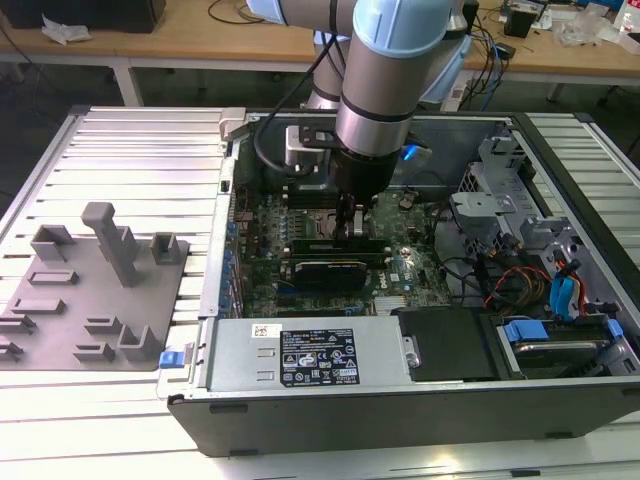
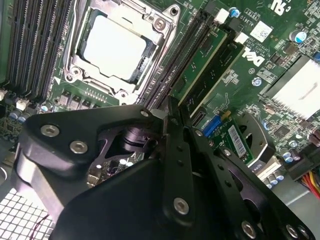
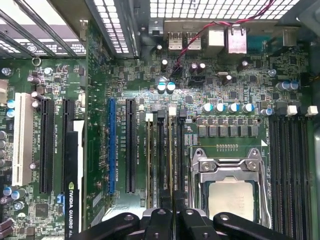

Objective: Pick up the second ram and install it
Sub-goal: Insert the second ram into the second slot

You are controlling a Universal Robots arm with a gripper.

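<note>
- In the exterior view, the gripper (image 1: 352, 228) stood low over the motherboard (image 1: 400, 265) inside the open computer case (image 1: 380, 400).
- In the second wrist view, the jaws were closed on the second ram (image 2: 176, 107), beside the processor socket (image 2: 117, 42).
- In the first wrist view, the second ram (image 3: 173, 165) stood on edge in a memory slot.

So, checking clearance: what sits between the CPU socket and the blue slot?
First wrist view: a black slot and the memory slots lie between the CPU socket and blue slot.
</note>
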